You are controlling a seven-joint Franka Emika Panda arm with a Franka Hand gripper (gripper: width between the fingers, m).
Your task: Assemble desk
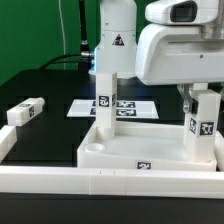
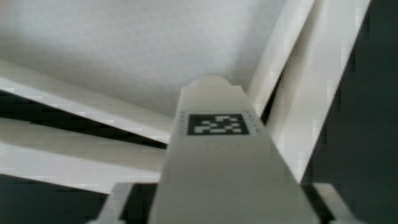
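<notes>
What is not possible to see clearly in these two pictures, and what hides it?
- Gripper, exterior view: the arm's white housing partly covers its fingers; grip on the near leg is unclear.
- Marker board, exterior view: partly behind the far leg.
- Fourth leg: in neither view.
- Tabletop, wrist view: blurred, cut off by the edges.

tabletop [image 1: 120, 150] behind border rail [image 1: 100, 182] | rear leg [image 1: 105, 100], right leg [image 1: 203, 128] upright on it | loose leg [image 1: 25, 112] exterior view's left | marker board [image 1: 82, 106] behind
</notes>
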